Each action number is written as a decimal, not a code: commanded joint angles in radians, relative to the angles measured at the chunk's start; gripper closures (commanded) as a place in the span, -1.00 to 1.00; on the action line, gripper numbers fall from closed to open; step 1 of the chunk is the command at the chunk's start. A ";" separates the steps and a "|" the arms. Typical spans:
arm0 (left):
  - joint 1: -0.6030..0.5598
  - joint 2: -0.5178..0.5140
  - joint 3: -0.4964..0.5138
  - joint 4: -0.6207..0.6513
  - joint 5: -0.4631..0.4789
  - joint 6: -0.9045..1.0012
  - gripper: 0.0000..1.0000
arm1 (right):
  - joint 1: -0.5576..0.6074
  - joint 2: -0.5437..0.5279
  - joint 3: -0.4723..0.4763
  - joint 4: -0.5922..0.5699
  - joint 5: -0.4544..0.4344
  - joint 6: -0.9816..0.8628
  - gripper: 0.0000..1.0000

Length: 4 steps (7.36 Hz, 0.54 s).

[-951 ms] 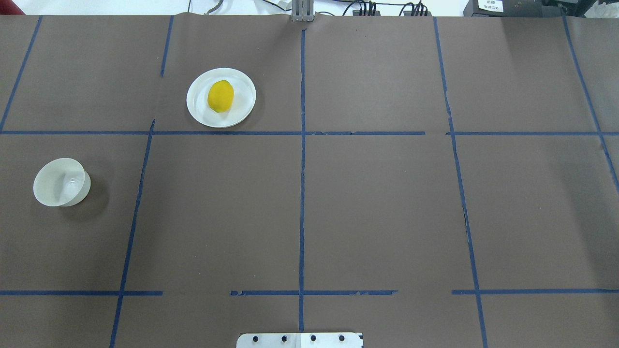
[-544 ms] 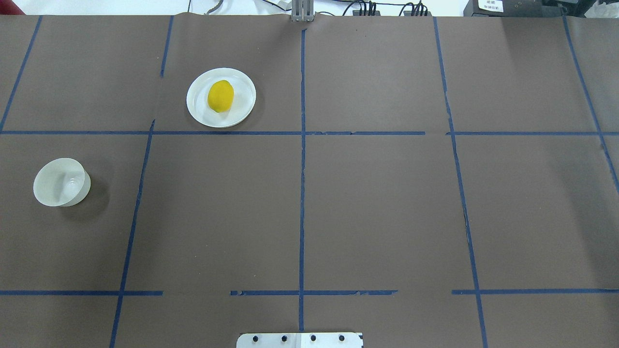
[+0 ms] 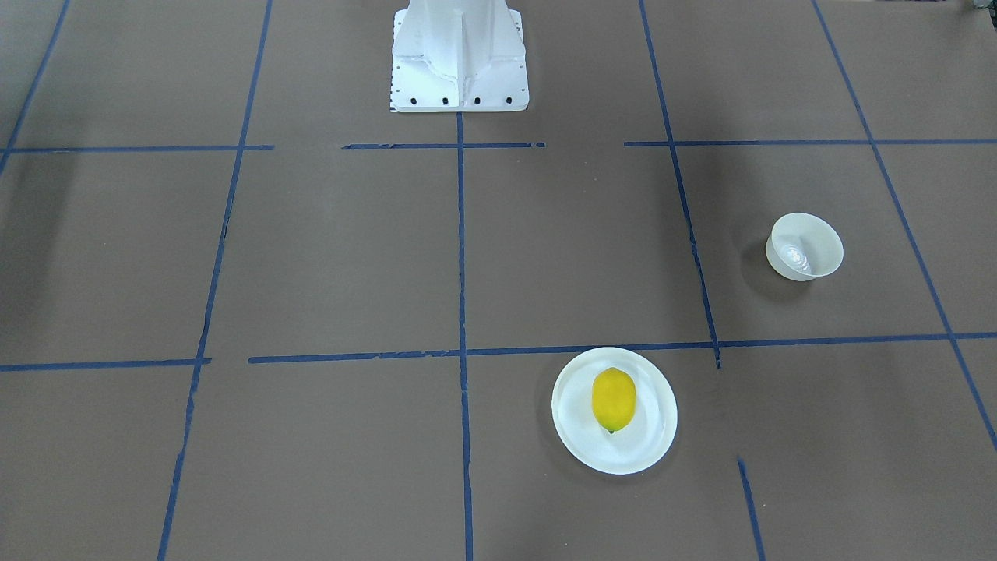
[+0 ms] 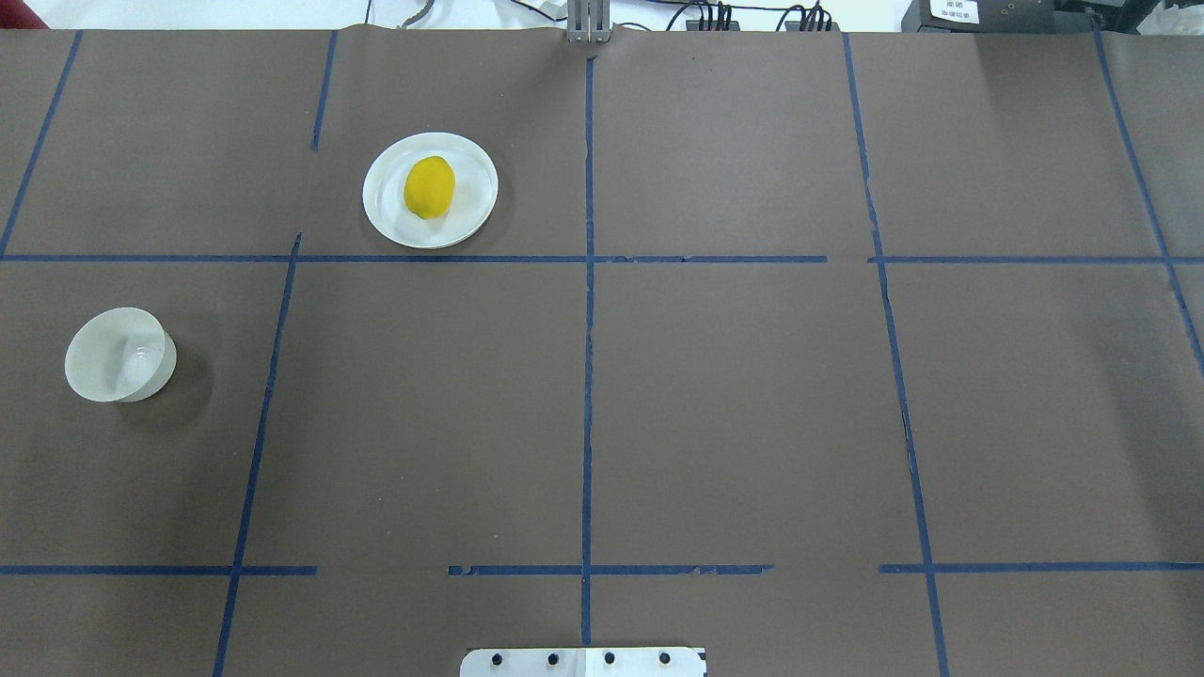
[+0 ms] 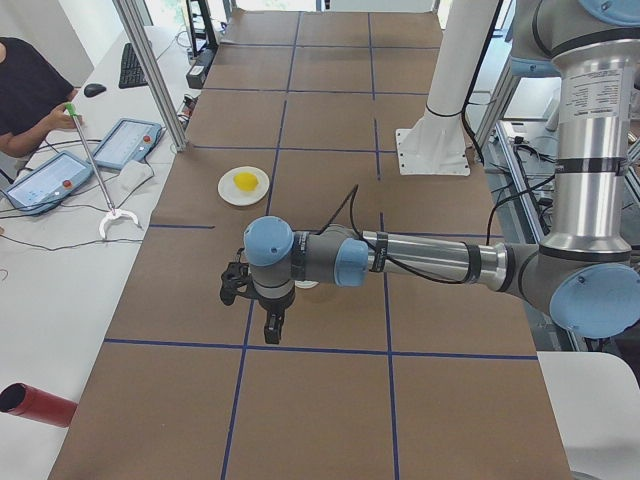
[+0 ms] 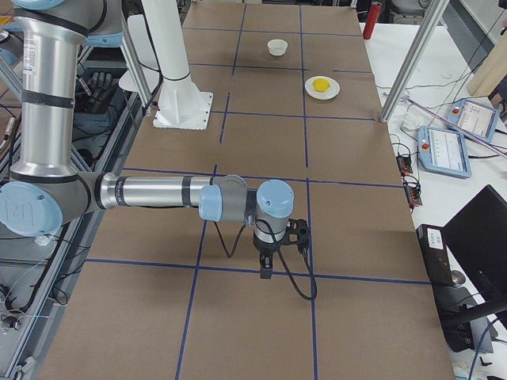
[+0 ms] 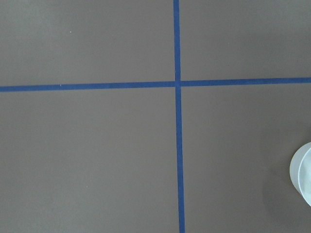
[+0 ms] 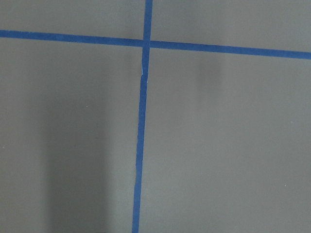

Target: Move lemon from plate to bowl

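Shows the lemon point(image 4: 429, 187) lying on its side near the middle of the white plate point(image 4: 475, 199), on the far left part of the brown paper-covered surface point(image 4: 734, 395). Places the cream bowl point(image 4: 99, 371) well apart from it, open side up and empty, nearer the robot and further to its left, across the blue tape lines point(image 4: 266, 395). Matches the overhead pictures from a second and half a second ago in every detail, with no shift, no lift and no arm over either dish. Means a task not yet begun, the pick still ahead. Catches the left gripper point(image 5: 269, 326) only from the side, pointing down over bare paper near the bowl and holding nothing; cannot tell its opening from there. Same for the right gripper point(image 6: 265, 267), well away at the surface's other end. Glimpses a pale curved rim, probably the bowl's, at the edge of the left wrist view. Likely calls for the left arm, the closer one to both dishes.
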<state>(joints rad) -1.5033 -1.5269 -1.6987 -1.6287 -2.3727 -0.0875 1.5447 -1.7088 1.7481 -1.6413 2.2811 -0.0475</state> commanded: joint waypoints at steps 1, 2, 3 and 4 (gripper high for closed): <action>0.203 -0.002 0.013 -0.176 -0.016 -0.321 -1.00 | 0.000 0.000 0.001 0.000 0.000 0.000 -1.00; 0.263 -0.012 0.013 -0.221 -0.014 -0.460 -1.00 | 0.000 0.000 0.001 0.000 0.000 0.000 -1.00; 0.326 -0.071 0.016 -0.247 -0.011 -0.592 -1.00 | 0.000 0.000 -0.001 0.000 0.000 0.000 -1.00; 0.412 -0.182 0.034 -0.238 -0.005 -0.730 -1.00 | 0.000 0.000 0.001 0.000 0.000 0.000 -1.00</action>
<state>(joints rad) -1.1903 -1.6034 -1.6796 -1.8544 -2.3834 -0.6425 1.5447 -1.7088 1.7483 -1.6413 2.2811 -0.0476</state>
